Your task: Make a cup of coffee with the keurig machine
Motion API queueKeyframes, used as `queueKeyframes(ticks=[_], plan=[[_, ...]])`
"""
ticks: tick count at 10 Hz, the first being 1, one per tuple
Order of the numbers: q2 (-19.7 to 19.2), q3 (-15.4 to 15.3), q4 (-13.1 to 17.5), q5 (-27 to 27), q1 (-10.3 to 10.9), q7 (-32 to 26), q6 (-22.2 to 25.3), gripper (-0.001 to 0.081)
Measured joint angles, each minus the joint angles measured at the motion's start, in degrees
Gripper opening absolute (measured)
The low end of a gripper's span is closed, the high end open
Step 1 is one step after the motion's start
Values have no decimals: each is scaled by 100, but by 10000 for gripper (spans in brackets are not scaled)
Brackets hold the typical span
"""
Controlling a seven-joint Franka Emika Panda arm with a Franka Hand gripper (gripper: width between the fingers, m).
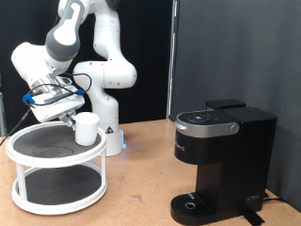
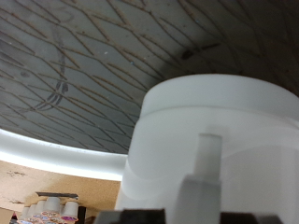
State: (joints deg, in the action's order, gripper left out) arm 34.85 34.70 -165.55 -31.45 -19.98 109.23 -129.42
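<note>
Exterior view is showing you the gripper (image 1: pixel 68 115) hanging over the two-tier white stand (image 1: pixel 56 151) at the exterior view's left, just beside the cup (image 1: pixel 87 128), which is standing upright on the upper shelf. You can tell from the wrist view that the claw is narrow. Wrist view is filling with the cup (image 2: pixel 210 140), its handle between the two fingers, probably for grasping it. The keurig machine (image 1: pixel 221 160) is waiting well apart at the right, its lid down and drip tray bare.

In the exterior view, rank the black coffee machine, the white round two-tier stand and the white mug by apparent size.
1. Black boxy coffee machine: largest.
2. White round two-tier stand: next.
3. White cylindrical mug, beside the gripper: clearly smallest.
</note>
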Motion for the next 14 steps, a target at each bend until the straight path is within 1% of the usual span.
queueKeyframes(ticks=[1, 3, 5, 7, 10, 11, 12, 14], plan=[[2, -16, -3, -56, 1, -23, -79, 9], [33, -18, -9, -309, 34, -334, -294, 3], [128, 25, -10, -599, 34, -691, -340, 2], [315, 89, 6, -762, 17, -770, -130, 2], [664, 49, 67, -817, -79, -467, 291, 2], [776, -5, 88, -754, -151, -313, 456, 2], [885, -96, 97, -683, -285, -182, 602, 2], [820, -81, 205, -754, -242, -181, 643, 1]])
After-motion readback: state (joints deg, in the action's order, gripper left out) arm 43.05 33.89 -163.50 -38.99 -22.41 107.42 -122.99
